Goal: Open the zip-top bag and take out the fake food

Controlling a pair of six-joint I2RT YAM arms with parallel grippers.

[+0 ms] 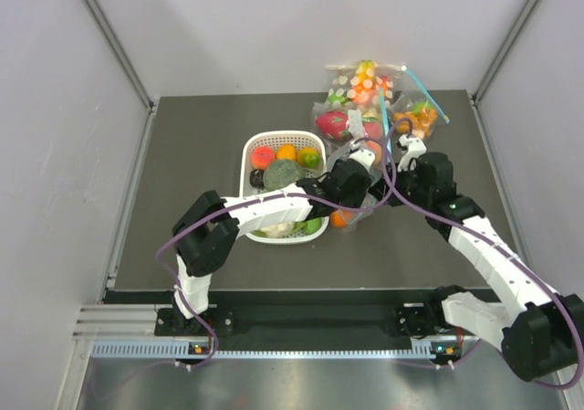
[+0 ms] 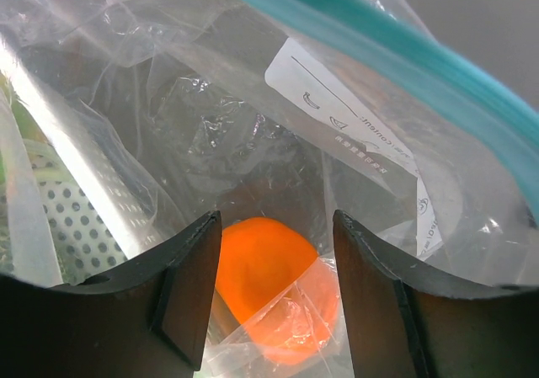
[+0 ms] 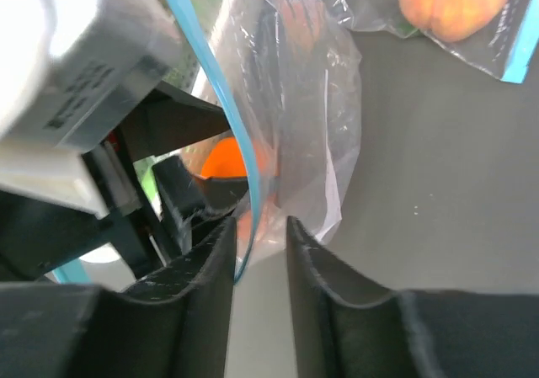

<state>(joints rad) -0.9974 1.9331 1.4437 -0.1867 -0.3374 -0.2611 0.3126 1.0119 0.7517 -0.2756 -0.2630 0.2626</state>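
Note:
The zip-top bag (image 1: 372, 168) stands just right of the basket, its light-blue zip strip (image 1: 384, 127) pointing up. My left gripper (image 1: 351, 191) reaches down inside the bag (image 2: 253, 100). Its jaws (image 2: 278, 226) are part open around a round orange fruit (image 2: 265, 264), which fills the gap between them and also shows in the top view (image 1: 341, 217). My right gripper (image 1: 391, 183) sits at the bag's right side. Its jaws (image 3: 261, 222) stand a narrow gap apart, with the strip (image 3: 215, 83) and loose plastic between them. A green vegetable (image 1: 313, 225) lies in the basket.
A white basket (image 1: 248, 154) holds a grey-green broccoli head (image 1: 281, 174) and small fruits. Behind the bag lie a bag with a pink dragon fruit (image 1: 333, 122), a bag of orange pieces (image 1: 415, 118) and another bag of food (image 1: 365, 86). Walls enclose the table.

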